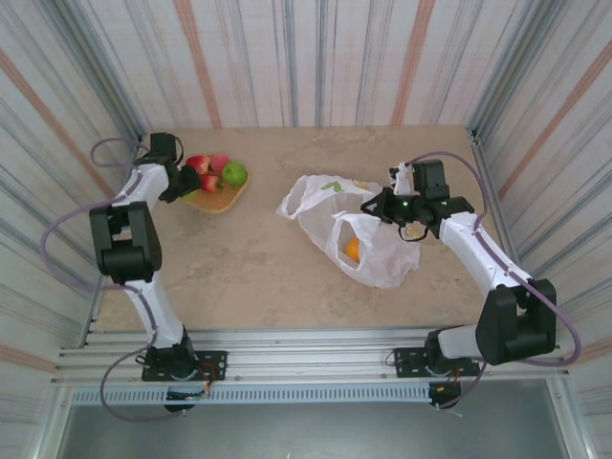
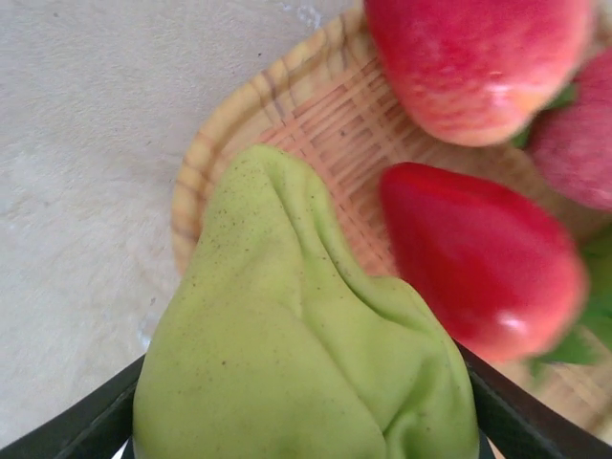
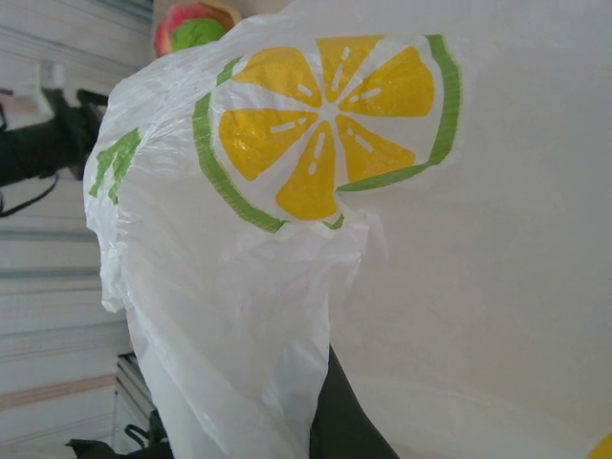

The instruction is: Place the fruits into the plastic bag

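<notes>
Picking step: left end effector brackets a matte green pear-shaped fruit, grip not clear. Right end effector pinches the white lemon-printed plastic bag. Next needs a lift.

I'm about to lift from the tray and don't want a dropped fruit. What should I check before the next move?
1. The green fruit sits between the left gripper jaws: ok.
2. Firm grip on it: cannot tell.
3. The strawberry lies outside those jaws: ok.
4. The right gripper is shut on the plastic bag: ok.
5. Bag mouth open wide enough for a drop: cannot tell.
6. The orange fruit is already inside the bag: ok.
</notes>
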You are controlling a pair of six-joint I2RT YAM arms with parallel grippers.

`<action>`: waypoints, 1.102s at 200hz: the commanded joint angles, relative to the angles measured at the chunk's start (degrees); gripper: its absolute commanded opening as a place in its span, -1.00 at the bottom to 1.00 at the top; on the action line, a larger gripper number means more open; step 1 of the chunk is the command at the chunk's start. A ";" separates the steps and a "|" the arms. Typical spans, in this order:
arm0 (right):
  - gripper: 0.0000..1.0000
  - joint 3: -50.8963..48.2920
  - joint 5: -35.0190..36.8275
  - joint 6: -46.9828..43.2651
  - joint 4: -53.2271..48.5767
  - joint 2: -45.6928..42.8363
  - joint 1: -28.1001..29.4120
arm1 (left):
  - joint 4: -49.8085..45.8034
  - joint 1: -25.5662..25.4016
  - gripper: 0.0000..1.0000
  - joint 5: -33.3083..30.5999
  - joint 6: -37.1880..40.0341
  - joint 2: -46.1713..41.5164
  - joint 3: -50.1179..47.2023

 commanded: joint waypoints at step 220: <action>-1.00 -0.30 0.10 -0.62 -0.52 -2.15 0.59 | 15.88 -48.36 0.19 19.09 6.40 -15.49 -10.38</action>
